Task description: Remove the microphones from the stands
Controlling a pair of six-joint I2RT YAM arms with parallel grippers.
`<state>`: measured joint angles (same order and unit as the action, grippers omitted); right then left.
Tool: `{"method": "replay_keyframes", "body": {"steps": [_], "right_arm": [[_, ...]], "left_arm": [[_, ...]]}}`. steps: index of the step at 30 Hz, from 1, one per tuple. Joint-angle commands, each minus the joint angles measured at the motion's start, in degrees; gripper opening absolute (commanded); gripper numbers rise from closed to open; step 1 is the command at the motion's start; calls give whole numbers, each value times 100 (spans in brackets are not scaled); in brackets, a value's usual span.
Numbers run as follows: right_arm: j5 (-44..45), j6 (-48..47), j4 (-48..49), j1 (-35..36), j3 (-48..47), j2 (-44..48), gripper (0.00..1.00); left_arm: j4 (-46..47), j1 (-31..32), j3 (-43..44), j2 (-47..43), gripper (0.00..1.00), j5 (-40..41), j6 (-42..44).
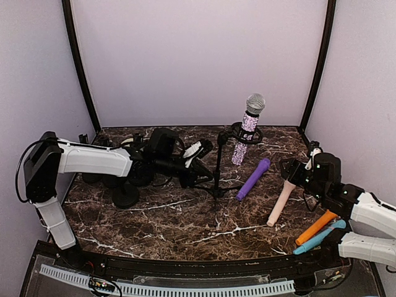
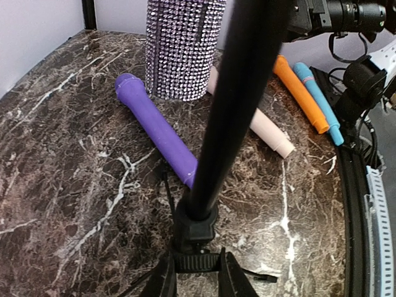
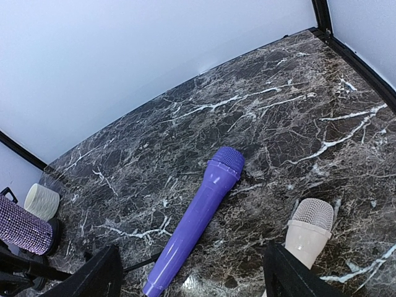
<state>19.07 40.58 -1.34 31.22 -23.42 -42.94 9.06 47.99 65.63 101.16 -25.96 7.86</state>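
- Closest to me, on the right: an orange microphone [image 1: 315, 227] and a blue microphone [image 1: 319, 238] lie side by side on the marble table [image 1: 161, 223], just by my right arm.
- The right gripper [image 1: 292, 168] hangs over the table with its fingers [image 3: 93, 278] wide apart and nothing in them. A cream microphone [image 1: 281, 201] lies just below it, and a purple microphone [image 1: 253, 178] just to its left.
- The left gripper [image 2: 198, 279] is reached across from the left and clamped tight on the stand [image 1: 218, 167], low on the black pole near the base joint. In the wrist cam the pole runs up right between the fingers.
- The sparkly microphone [image 1: 247, 127] is sitting in the stand's ring clip, tilted, silver head up, handle poking down through.
- That puts it above and to the far right of the left gripper, no contact. From the right gripper it's off to the far left, well apart.
- Plain wall behind it all.
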Motion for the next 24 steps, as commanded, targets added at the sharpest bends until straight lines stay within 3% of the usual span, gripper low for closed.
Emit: {"method": "replay_keyframes", "body": {"steps": [1, 2, 6, 8, 16, 24], "right_arm": [[-61, -20, 154, -38, -178, -15, 79], [-61, -21, 152, -37, -181, -19, 79], [-52, -44, 152, -37, -207, 6, 79], [-50, -37, 152, -37, -202, 29, 79], [-83, 13, 156, -37, -124, 84, 79], [-122, 51, 153, -37, -76, 158, 79]], "left_arm": [[-203, -99, 150, 132, 22, -874, -696], [-142, -104, 106, 114, 25, -845, -744], [252, -147, -48, -243, 52, -520, -760], [400, -175, -135, -458, 58, -408, -759], [649, -194, -328, -1318, 67, -9, -759], [336, -90, 766, -1529, 68, 1016, -1253]]}}
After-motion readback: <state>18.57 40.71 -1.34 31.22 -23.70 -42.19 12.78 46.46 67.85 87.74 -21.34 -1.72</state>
